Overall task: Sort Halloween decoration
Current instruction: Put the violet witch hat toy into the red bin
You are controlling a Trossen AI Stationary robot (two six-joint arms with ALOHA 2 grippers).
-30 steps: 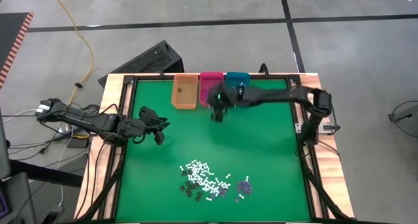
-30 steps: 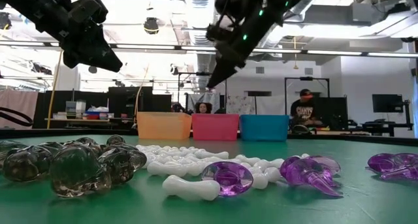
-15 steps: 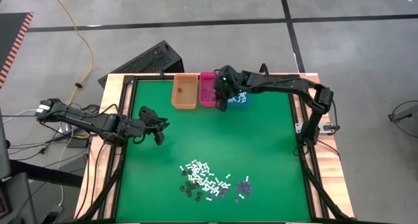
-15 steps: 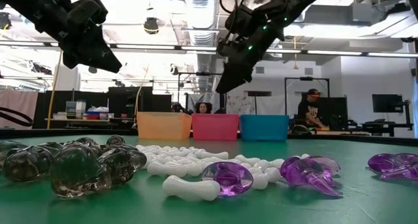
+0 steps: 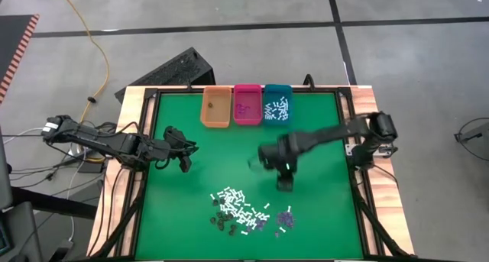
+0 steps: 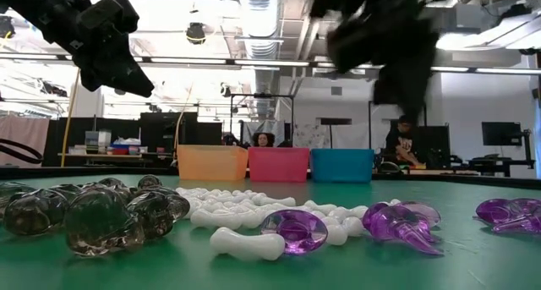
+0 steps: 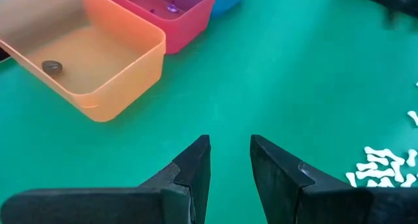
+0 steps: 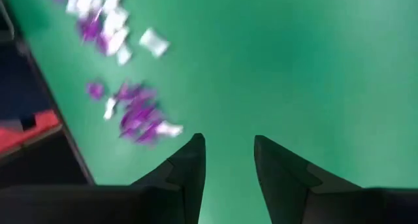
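The Halloween decoration (image 5: 241, 212) lies as a loose heap of white sticks, purple bits and dark bits on the green mat near the table's near edge; the low view shows it up close (image 6: 254, 227). My right gripper (image 5: 284, 184) hangs open above the mat, just far-right of the heap, pointing steeply down; its wrist view (image 8: 228, 162) shows nothing between the fingers and purple bits (image 8: 137, 116) ahead. My left gripper (image 5: 183, 161) waits open above the mat's left side, nothing between its fingers (image 7: 230, 162).
Three bins stand in a row at the far edge: orange (image 5: 216, 109) holding one dark piece (image 7: 52, 67), pink (image 5: 247, 105) with purple bits, teal (image 5: 276, 108) with white sticks. Bare green mat lies between the bins and the heap. People show in the room behind.
My right gripper has swung quickly from above the pink and teal bins at the far edge toward the near edge, sinking a little and tipping to point steeply down, and now hangs beside the heap. The heap has not moved.
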